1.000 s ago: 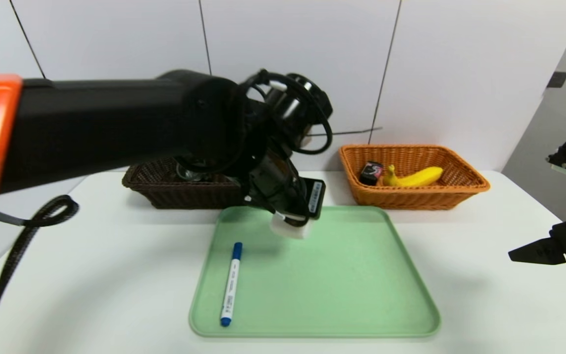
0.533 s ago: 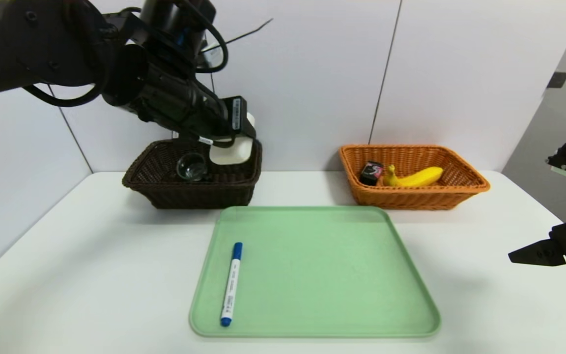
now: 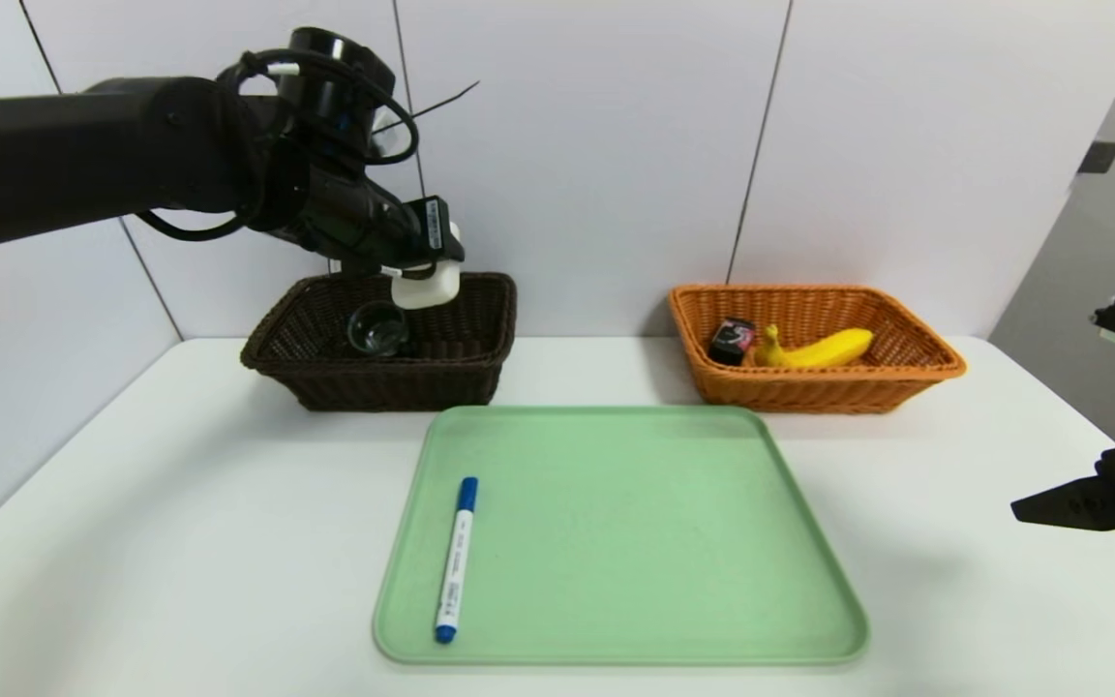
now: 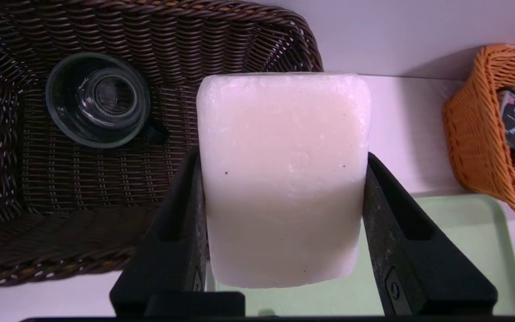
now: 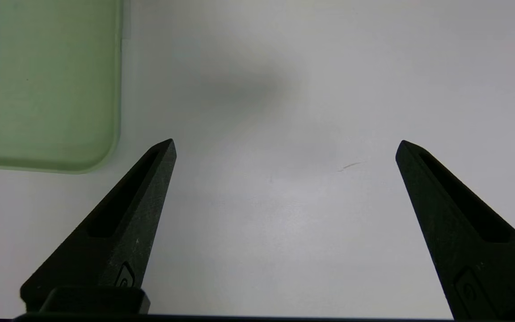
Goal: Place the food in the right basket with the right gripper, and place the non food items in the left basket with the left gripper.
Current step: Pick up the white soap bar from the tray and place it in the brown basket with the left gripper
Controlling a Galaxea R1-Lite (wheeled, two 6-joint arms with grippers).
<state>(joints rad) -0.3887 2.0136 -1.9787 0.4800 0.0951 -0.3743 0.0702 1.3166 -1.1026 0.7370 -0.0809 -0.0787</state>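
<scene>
Soap (image 3: 425,287), a pale rounded block, hangs over the dark wicker left basket (image 3: 325,373), half hidden by the left gripper (image 3: 427,276); a glass cup (image 3: 378,327) lies inside. Print on the blue-capped pen (image 3: 454,560) on the smooth green tray (image 3: 712,629) is unreadable. The orange right basket (image 3: 906,382) holds a banana (image 3: 824,348) and a dark packet (image 3: 734,339). The right gripper (image 3: 1032,505) is cut off by the frame edge.

From the left wrist, black fingers (image 4: 186,214) clamp the soap's sides.

From the right wrist, fingers (image 5: 141,201) stand wide apart above the white table (image 5: 284,134).
</scene>
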